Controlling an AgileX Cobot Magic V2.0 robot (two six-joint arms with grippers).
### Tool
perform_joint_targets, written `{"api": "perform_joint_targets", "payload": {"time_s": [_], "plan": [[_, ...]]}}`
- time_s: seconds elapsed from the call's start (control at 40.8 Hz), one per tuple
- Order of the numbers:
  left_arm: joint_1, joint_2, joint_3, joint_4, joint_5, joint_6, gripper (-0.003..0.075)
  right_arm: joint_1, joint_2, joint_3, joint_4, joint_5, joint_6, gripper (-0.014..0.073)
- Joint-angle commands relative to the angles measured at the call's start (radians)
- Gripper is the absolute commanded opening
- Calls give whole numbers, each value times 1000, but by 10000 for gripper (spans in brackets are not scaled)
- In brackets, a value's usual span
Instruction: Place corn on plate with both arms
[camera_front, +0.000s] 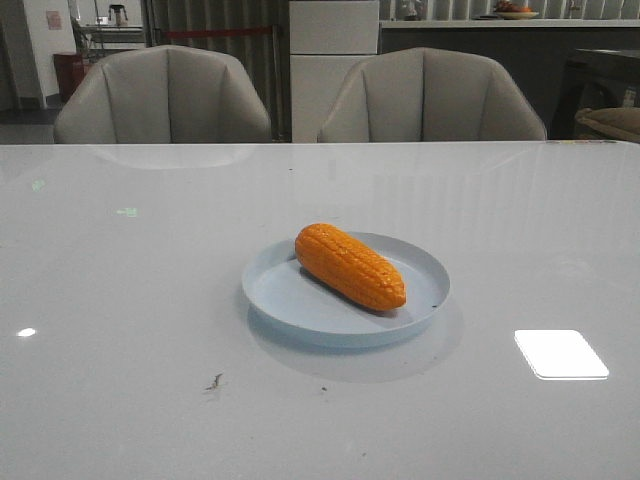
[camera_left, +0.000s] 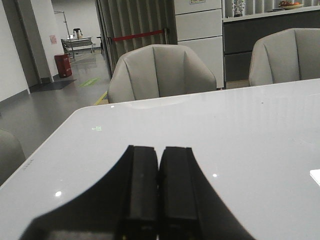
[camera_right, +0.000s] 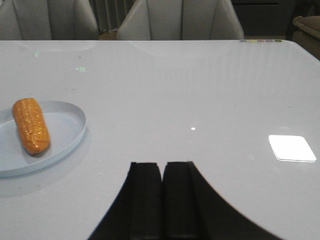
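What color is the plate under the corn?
Pale blue. The plate shows best in the front view, with the orange corn on it.

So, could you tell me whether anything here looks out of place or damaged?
Nothing stands out: the corn lies whole inside the plate, diagonally. Only a small dark mark sits on the table nearby.

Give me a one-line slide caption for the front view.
Orange corn lying diagonally on the pale blue plate at the middle of the white table, no arms in view.
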Motion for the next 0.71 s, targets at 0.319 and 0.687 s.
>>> {"api": "perform_joint_targets", "payload": {"time_s": [0.319,0.687], "plan": [[1,-15,2,-9,-79,1,90,20,-23,-15,-3,-63,0,22],[1,-15,2,-9,-79,1,90,20,-23,-15,-3,-63,0,22]]}}
